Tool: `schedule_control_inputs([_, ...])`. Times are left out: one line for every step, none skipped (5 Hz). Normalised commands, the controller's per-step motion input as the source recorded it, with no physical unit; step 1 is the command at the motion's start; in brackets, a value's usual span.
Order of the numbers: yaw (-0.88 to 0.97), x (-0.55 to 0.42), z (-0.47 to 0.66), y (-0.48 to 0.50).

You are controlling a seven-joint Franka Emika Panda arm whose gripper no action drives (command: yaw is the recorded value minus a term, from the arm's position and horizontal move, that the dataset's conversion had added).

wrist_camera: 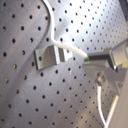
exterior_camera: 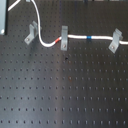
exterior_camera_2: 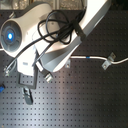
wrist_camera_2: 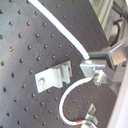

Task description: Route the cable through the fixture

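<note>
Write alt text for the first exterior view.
A white cable with a red band and a blue band runs across a black perforated board, passing the middle clip and right clip of three grey clips; the left clip stands beside it.

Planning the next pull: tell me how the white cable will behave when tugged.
Probably floppy: the cable sags in a curve between brackets. Likely light, being thin. It may slip through the gripper, which seems to pinch it.

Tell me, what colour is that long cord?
The cable is white, with red and blue bands; first exterior view.
</note>
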Motion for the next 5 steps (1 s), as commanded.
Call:
schedule_control_inputs([1.0,0.0,0.28,0.001])
schedule_control_inputs([1.0,0.002,0.28,-0.001])
schedule_control_inputs([1.0,0.003,0.28,-0.001])
schedule_control_inputs([1.0,0.003,0.27,-0.001])
schedule_control_inputs([1.0,0.003,0.27,-0.001])
